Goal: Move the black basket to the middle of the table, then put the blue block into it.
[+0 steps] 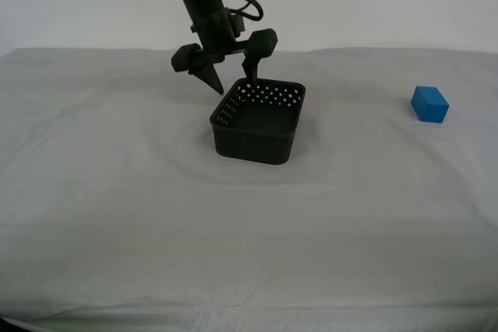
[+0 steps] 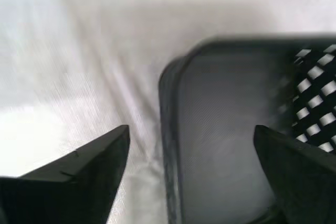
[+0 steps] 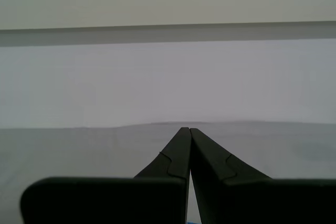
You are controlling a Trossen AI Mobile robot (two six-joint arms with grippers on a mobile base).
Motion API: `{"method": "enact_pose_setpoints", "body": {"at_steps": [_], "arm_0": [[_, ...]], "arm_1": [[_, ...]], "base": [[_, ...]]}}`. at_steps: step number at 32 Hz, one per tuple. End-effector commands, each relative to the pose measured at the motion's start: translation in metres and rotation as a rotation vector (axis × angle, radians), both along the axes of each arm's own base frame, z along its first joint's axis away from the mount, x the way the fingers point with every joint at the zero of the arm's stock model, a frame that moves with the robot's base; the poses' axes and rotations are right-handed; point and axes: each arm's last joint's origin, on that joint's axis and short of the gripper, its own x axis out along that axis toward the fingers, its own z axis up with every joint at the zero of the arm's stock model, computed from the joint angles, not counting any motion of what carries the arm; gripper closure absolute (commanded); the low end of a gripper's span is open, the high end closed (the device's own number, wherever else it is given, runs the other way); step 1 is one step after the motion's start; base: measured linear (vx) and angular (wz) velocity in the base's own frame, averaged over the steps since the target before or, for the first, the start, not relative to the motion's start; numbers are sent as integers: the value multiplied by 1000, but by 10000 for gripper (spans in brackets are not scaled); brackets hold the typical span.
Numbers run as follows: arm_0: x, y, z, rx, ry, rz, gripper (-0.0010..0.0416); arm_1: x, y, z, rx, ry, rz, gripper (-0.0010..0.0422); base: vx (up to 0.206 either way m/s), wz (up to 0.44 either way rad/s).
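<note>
The black basket (image 1: 259, 122) sits near the middle of the table (image 1: 117, 207), its perforated walls showing. My second gripper (image 1: 231, 83) hangs open at the basket's back corner on the exterior view's left, one finger outside the wall and one over the rim. In the second wrist view the basket's wall (image 2: 173, 129) lies between the two spread fingers, gripper (image 2: 191, 135). The blue block (image 1: 429, 103) lies on the cloth at the exterior view's far right, apart from the basket. My first gripper (image 3: 188, 129) is shut and empty, facing a far wall; it is not seen in the exterior view.
The table's light cloth is slightly wrinkled around the basket. A pale wall stands behind the table's far edge (image 1: 373, 50). The table's front edge (image 1: 233, 320) runs along the bottom of the exterior view.
</note>
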Motion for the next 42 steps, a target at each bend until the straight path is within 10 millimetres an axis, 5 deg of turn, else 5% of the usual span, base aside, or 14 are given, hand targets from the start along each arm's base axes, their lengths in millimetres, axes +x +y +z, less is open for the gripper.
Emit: {"method": "enact_pose_setpoints", "body": {"at_steps": [1, 6, 9, 12, 26, 32, 34, 36, 39, 42], "arm_0": [[0, 0, -1, 0, 13, 0, 405], [-1, 0, -6, 0, 65, -1, 403], [-3, 0, -14, -1, 153, -2, 403], [-4, 0, -18, -1, 195, -2, 403], [-3, 0, -30, 6, 293, -5, 403], [-3, 0, -30, 6, 296, -5, 403], [-3, 0, -30, 6, 296, -5, 402], [-3, 0, -30, 6, 296, -6, 398], [-4, -1, -31, 5, 320, -8, 327], [-1, -1, -31, 5, 342, -12, 275]], "arm_1": [[12, 0, 32, -32, -70, -1, 67], [30, 11, 97, -27, -233, 9, 74], [37, 38, 150, -31, -342, 25, 93], [37, 64, 182, -34, -398, 58, 103], [1, 218, 243, 222, -329, 241, 105], [-2, 302, 239, 264, -307, 422, 105], [-9, 350, 227, 282, -271, 536, 105], [-13, 368, 219, 287, -253, 578, 106], [-30, 422, 174, 282, -147, 717, 105], [-36, 432, 148, 274, -99, 748, 106]], "base": [[0, 0], [0, 0], [0, 0], [0, 0], [0, 0], [0, 0], [0, 0], [0, 0], [0, 0], [0, 0]]}}
